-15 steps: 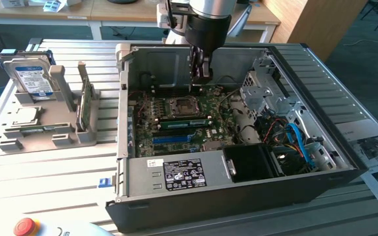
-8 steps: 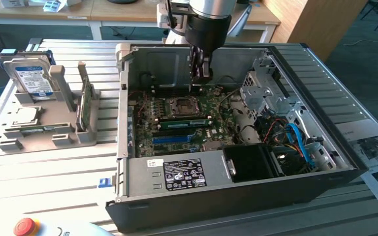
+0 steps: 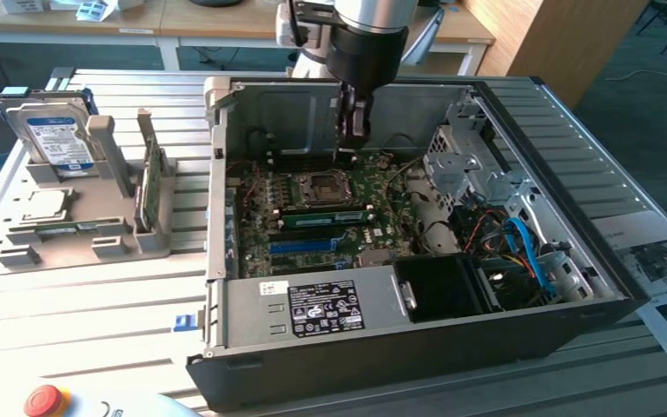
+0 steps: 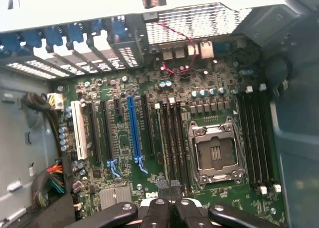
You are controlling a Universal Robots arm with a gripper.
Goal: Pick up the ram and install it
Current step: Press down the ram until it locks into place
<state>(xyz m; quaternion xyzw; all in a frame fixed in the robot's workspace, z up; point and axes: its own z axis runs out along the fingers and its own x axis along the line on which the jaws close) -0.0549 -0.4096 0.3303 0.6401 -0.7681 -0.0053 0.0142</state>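
Note:
The ram [image 3: 327,215], a long narrow green stick, sits on edge in a memory slot of the motherboard [image 3: 310,234], just in front of the CPU socket [image 3: 316,187] inside the open case. My gripper [image 3: 351,137] hangs above the board in front of that socket, apart from the stick, fingers shut with nothing between them. In the wrist view my gripper [image 4: 169,208] points down at the black memory slots [image 4: 172,143] beside the CPU socket [image 4: 215,153].
On the exterior view's left, a grey rack [image 3: 79,239] holds a silver hard drive [image 3: 56,139] with a blue label, an upright green card [image 3: 148,178] and a thin green strip [image 3: 73,228]. The case walls [image 3: 403,347], a drive cage [image 3: 467,165] and cables [image 3: 525,248] crowd the board.

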